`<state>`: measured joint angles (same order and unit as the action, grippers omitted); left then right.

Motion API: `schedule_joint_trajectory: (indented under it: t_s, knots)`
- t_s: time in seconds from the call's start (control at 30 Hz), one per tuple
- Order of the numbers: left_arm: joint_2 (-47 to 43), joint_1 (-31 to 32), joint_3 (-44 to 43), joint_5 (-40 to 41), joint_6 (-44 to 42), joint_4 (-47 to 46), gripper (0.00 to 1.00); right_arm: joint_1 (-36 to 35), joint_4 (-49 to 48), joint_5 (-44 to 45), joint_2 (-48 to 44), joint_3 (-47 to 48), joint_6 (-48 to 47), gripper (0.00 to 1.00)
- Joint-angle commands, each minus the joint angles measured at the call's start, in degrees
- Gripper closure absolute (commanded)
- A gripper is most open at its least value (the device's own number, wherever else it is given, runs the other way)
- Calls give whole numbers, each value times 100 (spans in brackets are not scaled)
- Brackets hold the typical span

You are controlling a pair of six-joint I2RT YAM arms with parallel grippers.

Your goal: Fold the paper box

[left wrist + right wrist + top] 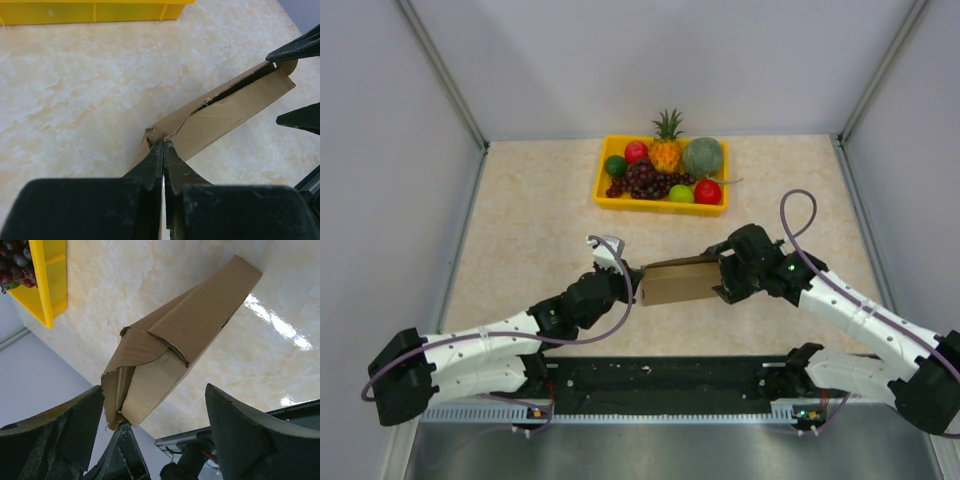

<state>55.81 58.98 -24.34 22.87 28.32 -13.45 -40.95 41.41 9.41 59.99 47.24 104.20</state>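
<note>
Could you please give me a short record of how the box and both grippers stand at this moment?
paper box: partly folded, spanning the gap between the two grippers
left gripper: shut on one corner of the paper box
right gripper: open, fingers either side of the box's other end
yellow tray: beyond the box, apart from it

The brown paper box (678, 283), partly folded and flattish, hangs crosswise above the table (520, 250).
</note>
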Motion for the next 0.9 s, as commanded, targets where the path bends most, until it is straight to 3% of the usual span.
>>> schedule_joint_trajectory:
  t_s: [0.0,0.13,0.67,0.87]
  knots:
    - [255,87,175,-196,-133,1169,100,-106,34,122,-92,-40,3,17]
    - [272,96,166,-187,-133,1161,100,-106,-54,254,-154,57,-58,12]
    - [272,131,184,-169,-133,1152,100,-1,-546,18,57,-189,74,12]
    - [229,140,184,-125,-125,1204,100,17,-713,-9,101,-365,144,25]
